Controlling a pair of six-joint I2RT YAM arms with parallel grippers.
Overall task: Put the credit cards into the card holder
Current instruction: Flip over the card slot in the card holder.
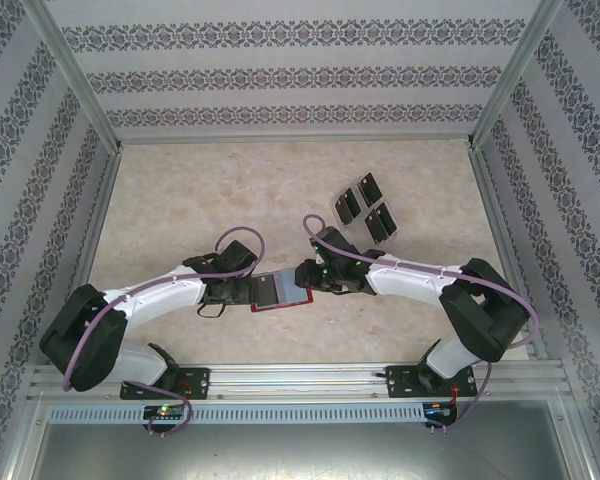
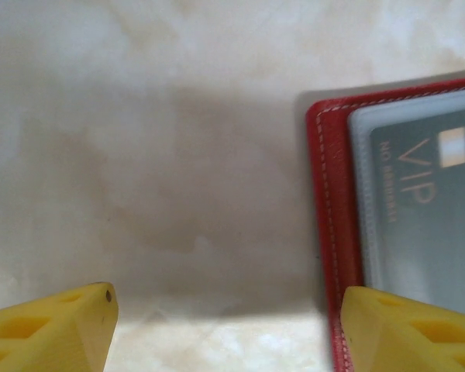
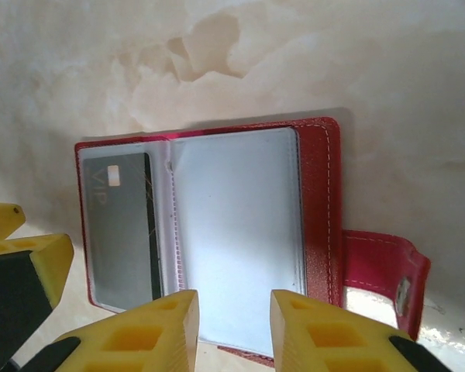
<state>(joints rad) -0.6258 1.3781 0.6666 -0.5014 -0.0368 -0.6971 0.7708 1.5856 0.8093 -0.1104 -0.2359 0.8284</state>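
Note:
The red card holder lies open on the table between my two grippers. One black VIP credit card sits in its left clear pocket, and the wider clear sleeve beside it looks empty. My left gripper is open wide at the holder's left edge, with its right finger over the red rim. My right gripper is open with a narrow gap, hovering over the near edge of the clear sleeve with nothing between its fingers. Five more black credit cards lie loose at the back right.
The holder's snap tab sticks out flat to the right on the marble-pattern table. Patterned walls and metal frame posts enclose the table on three sides. The left gripper's yellow finger shows at the right wrist view's left edge.

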